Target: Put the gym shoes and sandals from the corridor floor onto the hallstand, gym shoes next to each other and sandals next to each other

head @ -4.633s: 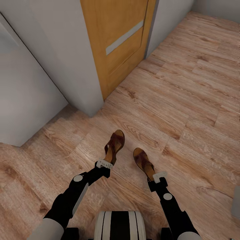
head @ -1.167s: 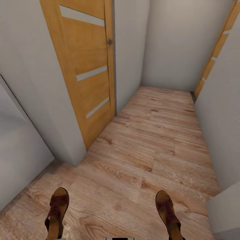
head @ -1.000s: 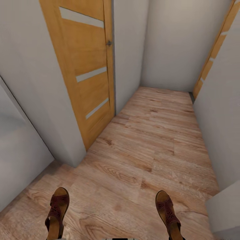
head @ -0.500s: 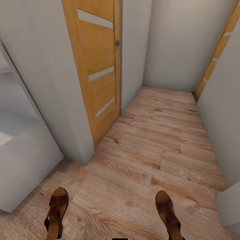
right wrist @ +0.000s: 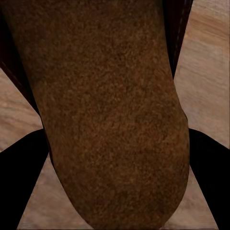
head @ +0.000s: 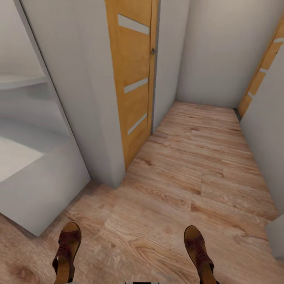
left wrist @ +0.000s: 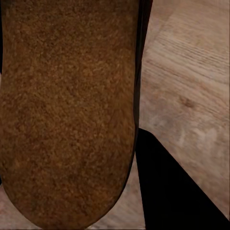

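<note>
Carried aloft over the corridor floor (head: pixel 185 165): left sandal (head: pixel 66 252) and right sandal (head: pixel 199 252), well apart at the head view's lower edge, toes forward. Up close, tan footbeds seen at each wrist (left wrist: pixel 67 110) (right wrist: pixel 110 110). Fingers' state: cannot tell on either side. Off to the left, the pale-grey hallstand (head: pixel 35 189), beside an orange door (head: pixel 134 79).

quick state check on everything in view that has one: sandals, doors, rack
left sandal: carried off the corridor floor, toe forward
right sandal: carried off the floor, toe forward, apart from the left one
near door: shut
far door: looks shut
hallstand: visible shelves bare
</note>
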Controlling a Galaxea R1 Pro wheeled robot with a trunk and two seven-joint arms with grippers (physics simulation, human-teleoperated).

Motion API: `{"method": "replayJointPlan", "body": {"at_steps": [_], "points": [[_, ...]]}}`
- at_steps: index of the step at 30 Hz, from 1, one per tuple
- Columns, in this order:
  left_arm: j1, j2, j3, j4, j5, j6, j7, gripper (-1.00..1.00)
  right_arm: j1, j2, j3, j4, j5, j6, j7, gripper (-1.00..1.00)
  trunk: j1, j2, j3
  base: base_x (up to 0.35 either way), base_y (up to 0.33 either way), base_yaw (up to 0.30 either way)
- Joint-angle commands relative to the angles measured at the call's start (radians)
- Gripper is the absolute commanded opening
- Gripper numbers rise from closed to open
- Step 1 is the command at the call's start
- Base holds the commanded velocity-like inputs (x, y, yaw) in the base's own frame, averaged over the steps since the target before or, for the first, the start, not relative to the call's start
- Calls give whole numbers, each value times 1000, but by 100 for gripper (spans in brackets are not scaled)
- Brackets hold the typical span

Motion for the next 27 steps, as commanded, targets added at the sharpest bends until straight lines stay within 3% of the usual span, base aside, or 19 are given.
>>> {"method": "replayJointPlan", "body": {"at_steps": [1,27], "points": [[0,0,3,0,2,-1,-8,-100,-1,1,-8,-1,1,-3,10,-100,-1,0,-1,-217,261,245],[0,0,3,20,3,-1,-8,-100,-1,3,-8,-1,1,-5,10,-100,-1,0,0,-217,259,275]]}}
